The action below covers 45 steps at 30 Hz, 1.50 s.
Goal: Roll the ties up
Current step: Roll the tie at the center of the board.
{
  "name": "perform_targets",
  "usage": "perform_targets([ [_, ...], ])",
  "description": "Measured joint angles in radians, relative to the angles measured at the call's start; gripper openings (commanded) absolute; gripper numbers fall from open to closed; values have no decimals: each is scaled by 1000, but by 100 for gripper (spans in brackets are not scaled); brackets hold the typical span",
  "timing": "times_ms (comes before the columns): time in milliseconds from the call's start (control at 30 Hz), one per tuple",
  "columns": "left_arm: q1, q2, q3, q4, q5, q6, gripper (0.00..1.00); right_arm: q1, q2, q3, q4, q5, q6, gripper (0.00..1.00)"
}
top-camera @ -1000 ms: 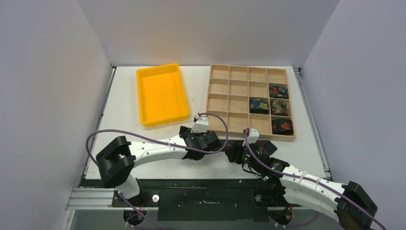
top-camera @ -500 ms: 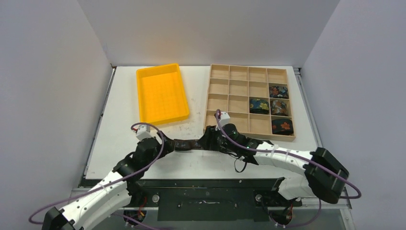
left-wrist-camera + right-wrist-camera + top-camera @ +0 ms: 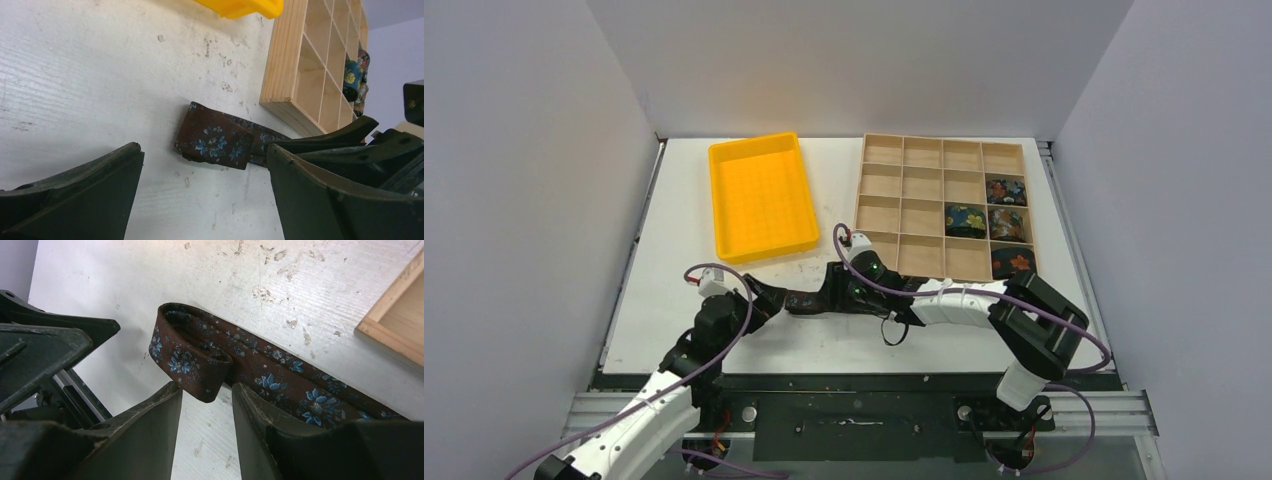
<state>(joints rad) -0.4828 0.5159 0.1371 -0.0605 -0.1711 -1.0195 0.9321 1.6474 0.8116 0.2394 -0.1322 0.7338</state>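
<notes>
A dark brown tie with blue flowers [image 3: 807, 301] lies flat on the table in front of the wooden tray. Its left end is folded back into a loose loop [image 3: 192, 357]. My left gripper [image 3: 769, 297] is open and empty just left of that end, low over the table, with the tie [image 3: 215, 142] lying just beyond its fingertips. My right gripper [image 3: 836, 293] is open with a narrow gap. In the right wrist view the gripper [image 3: 206, 388] has the fold's tip right at its fingertips. Several rolled ties [image 3: 1007, 224] sit in cells on the tray's right side.
The wooden grid tray [image 3: 861, 200] stands at the back right, its near left corner close to my right gripper [image 3: 395, 330]. A yellow bin [image 3: 762, 195] stands at the back left. The two grippers face each other a short way apart.
The left arm has pulled back to the left of the tie. The right gripper has moved left along the tie to its folded end. The tie's folded end now lies between them.
</notes>
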Motion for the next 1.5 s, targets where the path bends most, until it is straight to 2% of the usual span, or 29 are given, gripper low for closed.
perform_targets([
  [267, 7, 160, 0, 49, 77, 27, 90, 0, 60, 18, 7, -16, 0, 41],
  [833, 27, 284, 0, 157, 175, 66, 87, -31, 101, 4, 22, -33, 3, 38],
  [1167, 31, 402, 1, 294, 234, 66, 83, -43, 101, -12, 42, -41, 8, 37],
  [1500, 34, 538, 32, 399, 269, 88, 72, -61, 101, -33, 69, -57, 9, 36],
])
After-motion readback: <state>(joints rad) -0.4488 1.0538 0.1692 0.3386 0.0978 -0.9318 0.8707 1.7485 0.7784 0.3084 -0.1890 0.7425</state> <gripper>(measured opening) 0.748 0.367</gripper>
